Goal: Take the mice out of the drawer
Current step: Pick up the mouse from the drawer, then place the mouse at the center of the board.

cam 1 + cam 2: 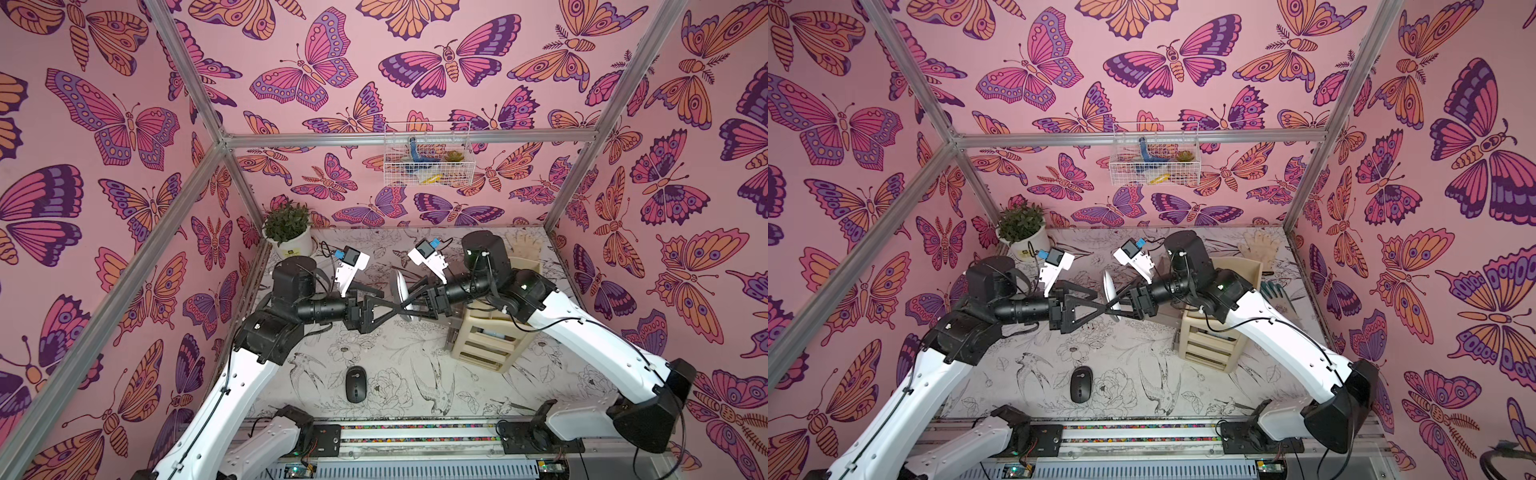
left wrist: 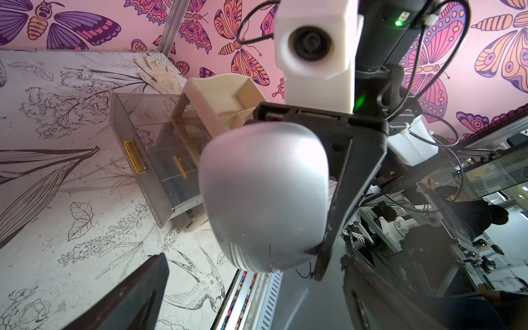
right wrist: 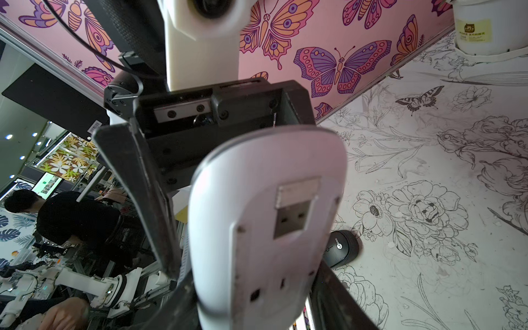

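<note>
One silver mouse (image 2: 263,197), white underside w/ USB dongle (image 3: 291,218), pinched in R end effector (image 1: 405,301); L end effector (image 1: 397,302) spread wide.

Silver mouse (image 2: 263,197): smooth plastic (satin sheen)

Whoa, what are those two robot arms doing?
The right gripper holds a silver mouse up in the air, on its edge. The left gripper is wide open right at it, not gripping, so it looks like a handover. A black mouse lies on the table, apart from the drawer box, whose clear drawer is pulled out.
</note>
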Action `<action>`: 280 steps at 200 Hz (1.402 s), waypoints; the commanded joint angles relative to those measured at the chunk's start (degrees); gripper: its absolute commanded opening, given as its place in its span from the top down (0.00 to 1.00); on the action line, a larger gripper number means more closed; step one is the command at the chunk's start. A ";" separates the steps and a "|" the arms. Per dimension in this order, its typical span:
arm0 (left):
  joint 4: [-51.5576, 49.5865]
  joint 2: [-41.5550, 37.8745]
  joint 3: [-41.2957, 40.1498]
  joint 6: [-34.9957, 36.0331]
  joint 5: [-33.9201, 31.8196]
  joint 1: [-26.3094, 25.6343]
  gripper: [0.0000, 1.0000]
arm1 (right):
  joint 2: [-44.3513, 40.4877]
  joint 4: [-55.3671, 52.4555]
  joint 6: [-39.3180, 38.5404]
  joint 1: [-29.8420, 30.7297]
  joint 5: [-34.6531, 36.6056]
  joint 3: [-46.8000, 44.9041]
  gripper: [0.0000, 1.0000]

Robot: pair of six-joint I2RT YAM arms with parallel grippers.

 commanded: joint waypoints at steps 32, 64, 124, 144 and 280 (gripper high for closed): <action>4.55 0.82 -0.50 -1.69 -3.37 -0.38 0.00 | 1.22 2.03 0.37 1.82 -0.96 0.70 0.43; 6.90 1.86 -0.76 -2.91 -2.11 -0.47 0.06 | 1.00 2.35 0.47 2.21 -0.95 0.56 0.43; 10.77 1.94 -1.90 -4.62 0.56 -0.78 0.46 | 1.31 2.93 0.52 2.46 -1.25 0.51 0.42; 10.97 2.12 -2.13 -4.91 1.65 -0.88 0.60 | 1.40 3.21 0.62 2.46 -1.32 0.46 0.42; -21.99 2.69 -4.04 3.23 -19.89 -4.73 0.58 | -8.80 -24.12 -9.37 -16.78 15.61 5.47 0.01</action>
